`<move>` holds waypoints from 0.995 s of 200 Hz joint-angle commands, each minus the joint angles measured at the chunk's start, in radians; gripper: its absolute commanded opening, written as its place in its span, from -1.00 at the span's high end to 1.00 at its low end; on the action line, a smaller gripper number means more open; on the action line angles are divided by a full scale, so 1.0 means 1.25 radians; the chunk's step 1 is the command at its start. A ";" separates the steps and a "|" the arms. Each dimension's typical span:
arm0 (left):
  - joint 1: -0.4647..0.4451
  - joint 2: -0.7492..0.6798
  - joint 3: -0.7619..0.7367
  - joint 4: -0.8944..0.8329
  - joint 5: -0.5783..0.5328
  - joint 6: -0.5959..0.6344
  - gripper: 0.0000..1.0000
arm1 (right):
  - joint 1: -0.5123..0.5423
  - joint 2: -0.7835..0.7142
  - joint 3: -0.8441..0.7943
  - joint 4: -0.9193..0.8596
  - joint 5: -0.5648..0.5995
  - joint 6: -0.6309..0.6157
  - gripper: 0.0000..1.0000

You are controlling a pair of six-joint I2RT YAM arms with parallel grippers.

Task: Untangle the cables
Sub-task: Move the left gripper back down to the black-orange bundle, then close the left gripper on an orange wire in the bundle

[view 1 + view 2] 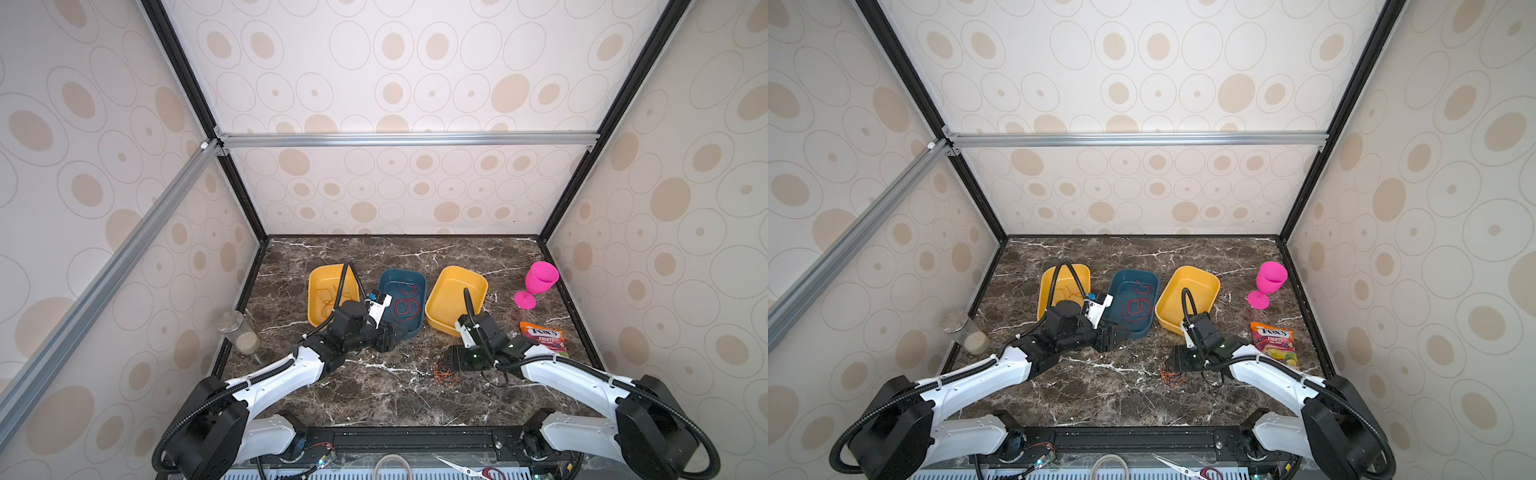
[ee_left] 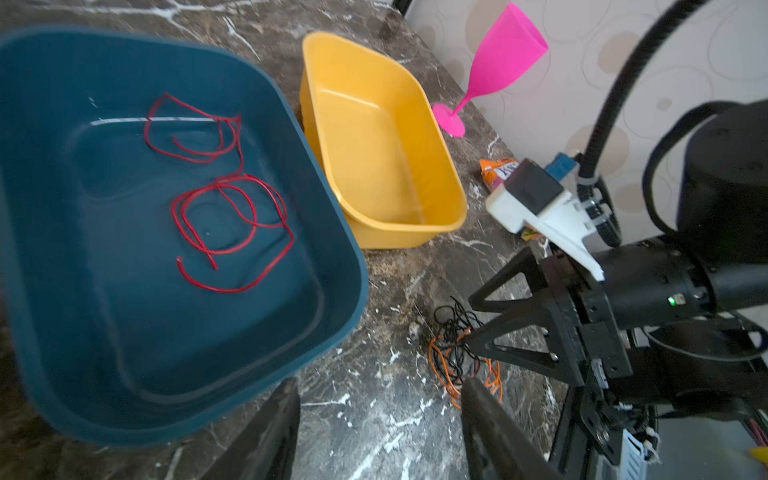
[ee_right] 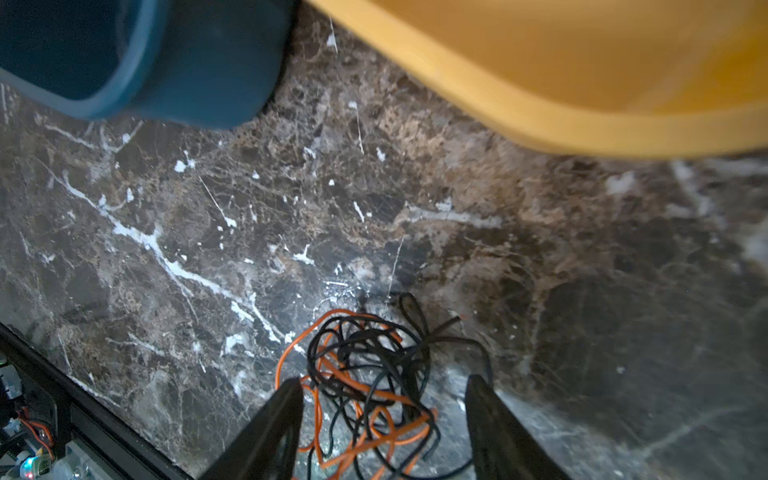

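- Cables (image 3: 361, 353), an orange-black tangle, lie on the table (image 3: 187, 232), straddled by the right gripper (image 3: 384, 380), jaws apart, gripping nothing.
- Blue tray (image 2: 353, 266), just ahead of the left gripper (image 2: 380, 384) (jaws parted, empty), holds a red cable (image 2: 226, 291).
- Hazard: pinching several strands together likely tightens the knot or drags the whole clump.
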 commanded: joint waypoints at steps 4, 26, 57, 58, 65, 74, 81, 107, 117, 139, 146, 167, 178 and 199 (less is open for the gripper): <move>-0.020 -0.013 -0.024 0.089 0.021 -0.042 -0.23 | 0.020 0.047 -0.014 0.050 -0.008 0.018 -0.19; -0.031 -0.008 -0.055 0.139 0.030 -0.069 -0.23 | 0.034 0.074 -0.014 0.076 -0.014 0.023 0.10; -0.044 0.015 -0.078 0.184 0.058 -0.090 -0.23 | 0.039 0.069 -0.028 0.117 -0.024 0.019 0.60; -0.045 0.016 -0.079 0.186 0.057 -0.091 -0.23 | 0.038 0.068 -0.028 0.118 -0.024 0.019 0.61; -0.047 0.023 -0.081 0.195 0.062 -0.095 -0.23 | 0.040 0.064 -0.033 0.131 -0.033 0.016 0.69; -0.050 0.033 -0.083 0.206 0.068 -0.099 -0.22 | 0.040 0.060 -0.040 0.151 -0.046 0.011 0.75; -0.052 0.041 -0.084 0.215 0.073 -0.102 -0.23 | 0.041 0.056 -0.046 0.164 -0.053 0.009 0.78; -0.063 0.060 -0.085 0.240 0.097 -0.112 -0.22 | 0.044 0.032 -0.062 0.200 -0.077 -0.007 0.90; -0.068 0.066 -0.081 0.237 0.108 -0.110 -0.21 | 0.046 0.021 -0.063 0.205 -0.083 -0.020 0.90; -0.082 0.081 -0.076 0.240 0.128 -0.106 -0.19 | 0.059 -0.001 -0.062 0.213 -0.083 -0.046 0.92; -0.087 0.085 -0.076 0.244 0.134 -0.104 -0.18 | 0.060 -0.006 -0.063 0.217 -0.083 -0.051 0.92; -0.105 0.097 -0.078 0.263 0.154 -0.104 -0.13 | 0.063 -0.020 -0.070 0.238 -0.089 -0.056 0.92; -0.115 0.105 -0.079 0.271 0.168 -0.105 -0.09 | 0.063 -0.023 -0.073 0.252 -0.097 -0.054 0.92; -0.130 0.124 -0.074 0.263 0.175 -0.104 -0.01 | 0.062 -0.026 -0.070 0.259 -0.106 -0.054 0.92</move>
